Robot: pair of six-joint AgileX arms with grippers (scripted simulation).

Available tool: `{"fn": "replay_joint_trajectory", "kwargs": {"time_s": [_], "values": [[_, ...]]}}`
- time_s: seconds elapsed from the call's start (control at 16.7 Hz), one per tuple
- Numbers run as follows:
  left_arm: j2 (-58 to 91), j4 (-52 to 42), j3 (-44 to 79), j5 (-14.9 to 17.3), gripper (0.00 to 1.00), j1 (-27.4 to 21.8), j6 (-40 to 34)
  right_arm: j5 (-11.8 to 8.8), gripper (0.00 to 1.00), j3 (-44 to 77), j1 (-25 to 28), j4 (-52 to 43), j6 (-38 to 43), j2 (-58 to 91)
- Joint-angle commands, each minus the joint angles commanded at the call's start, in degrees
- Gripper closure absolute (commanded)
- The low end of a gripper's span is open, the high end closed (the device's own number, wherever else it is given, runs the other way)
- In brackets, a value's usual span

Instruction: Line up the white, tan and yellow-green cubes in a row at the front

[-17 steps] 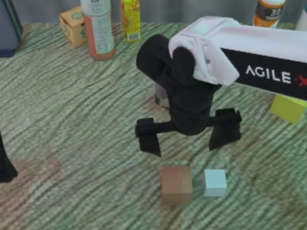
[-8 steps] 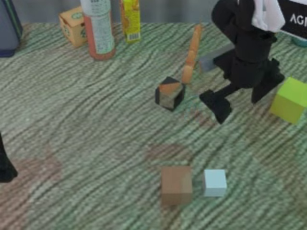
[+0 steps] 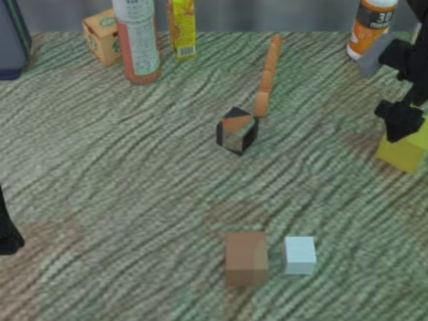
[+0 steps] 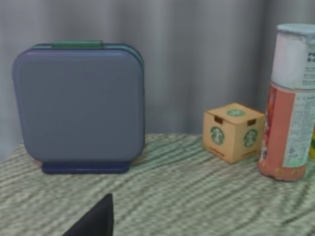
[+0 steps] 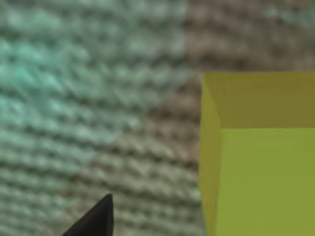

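The large matte lime yellow-green cube (image 3: 403, 148) is located at the right edge of the table, at mid-depth, well apart from the other 2 task cubes. The larger matte tan-brown cube (image 3: 245, 258) and the small pale bluish-white cube (image 3: 300, 255) are found at the front, just beside each other with a narrow gap between, the white one on the right. 2 of the 3 places in the row are therefore judged filled; the step in hand is judged to be the fetching of the yellow-green cube.

The right gripper (image 3: 400, 90) is positioned over that cube, at its rear left corner. From the right wrist view the cube's near face is seen close below, with 1 dark finger (image 5: 93, 219) beside it; whether the fingers are spread or pressed together cannot be told, and no grasp is evident.

The next move is judged to call for centring over the cube, descent and closure, then carriage to the front, right of the white cube.

The left gripper (image 3: 8, 231) is parked at the table's left edge.
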Motion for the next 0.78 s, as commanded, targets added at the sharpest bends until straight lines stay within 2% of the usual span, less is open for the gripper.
{"fn": "replay_joint_trajectory", "kwargs": {"time_s": [0.18,0.54,0.78], "values": [[0.00,0.00,0.00,0.00,0.00,0.00,0.00,-0.11,0.00,1.11,-2.37,0.06,-3.81,0.04],[0.00,0.00,0.00,0.00,0.00,0.00,0.00,-0.09,0.00,0.78,-2.22,0.29,-3.82,-0.09],[0.00,0.00,0.00,0.00,0.00,0.00,0.00,-0.10,0.00,-4.01,-2.29,6.69,-3.71,1.53]]}}
